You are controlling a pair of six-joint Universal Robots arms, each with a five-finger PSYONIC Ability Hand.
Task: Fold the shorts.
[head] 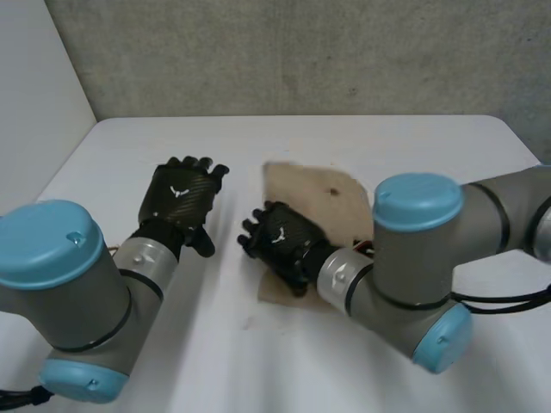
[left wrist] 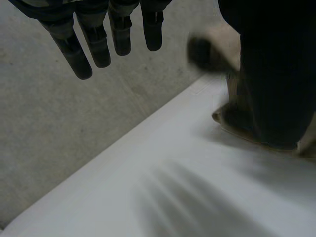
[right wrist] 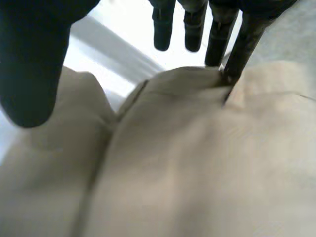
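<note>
The tan shorts (head: 327,193) lie folded into a compact shape on the white table (head: 232,344), right of centre. My right hand (head: 280,239) hovers low over their left edge. In the right wrist view its fingers (right wrist: 193,29) are straight and the thumb stands apart, so it is open. One fingertip touches the cloth (right wrist: 197,158) under the palm. My left hand (head: 181,200) is open above bare table just left of the shorts, its fingers (left wrist: 98,44) straight and holding nothing. Beside it the left wrist view shows the right hand (left wrist: 271,74) on the shorts (left wrist: 228,37).
A grey wall (head: 301,52) rises behind the table's far edge. The table's left edge runs close to my left arm (head: 60,284). My right arm (head: 413,258) crosses the table's right side near the shorts.
</note>
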